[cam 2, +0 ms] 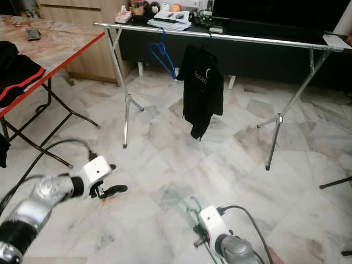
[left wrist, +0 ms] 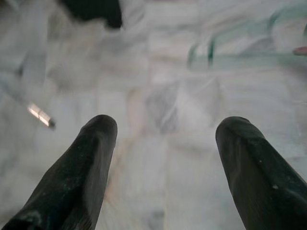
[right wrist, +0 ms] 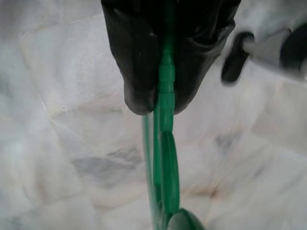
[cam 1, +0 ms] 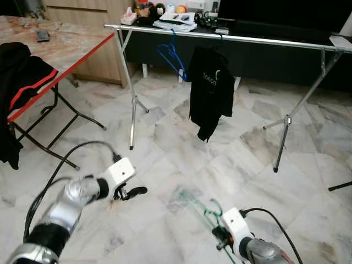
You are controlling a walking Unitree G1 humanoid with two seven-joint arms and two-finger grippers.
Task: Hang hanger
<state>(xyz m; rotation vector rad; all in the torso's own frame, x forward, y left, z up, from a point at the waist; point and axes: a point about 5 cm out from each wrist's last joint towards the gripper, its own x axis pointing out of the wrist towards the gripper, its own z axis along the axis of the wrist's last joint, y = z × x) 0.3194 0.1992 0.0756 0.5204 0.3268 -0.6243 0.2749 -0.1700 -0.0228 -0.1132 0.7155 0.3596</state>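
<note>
Marble floor (cam 1: pixel 181 159) spreads beneath a long metal clothes rail (cam 1: pixel 258 39), where a blue hanger (cam 1: pixel 170 55) and a black shirt (cam 1: pixel 210 91) hang side by side. Low and near the camera, the right tool (right wrist: pixel 165 103) is pressed together on a green hanger (right wrist: pixel 165 143) held above the floor. The left tool (left wrist: pixel 165 139) hovers nearby, fingers spread and empty.

Two silver arms with black joint bands, white wrist housings and looping black cables; left gripper (cam 1: pixel 135 192) and right gripper (right wrist: pixel 165 103) have rounded black fingers.
</note>
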